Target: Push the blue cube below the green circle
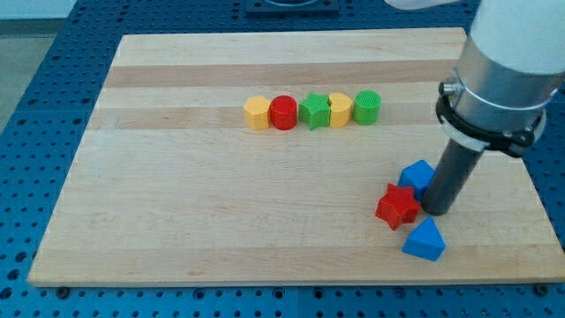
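The blue cube [417,175] lies at the view's right, well below and right of the green circle [367,107]. My tip [436,211] rests on the board just right of and below the blue cube, touching or nearly touching it. A red star [396,207] sits directly left of my tip, below the cube. A blue triangular block [425,240] lies just below my tip. The green circle is the right end of a row of blocks.
The row at the view's top holds a yellow hexagon [257,113], a red circle [283,113], a green star [313,111] and a yellow heart-like block [340,109]. The wooden board [221,203] ends close to the right of my tip.
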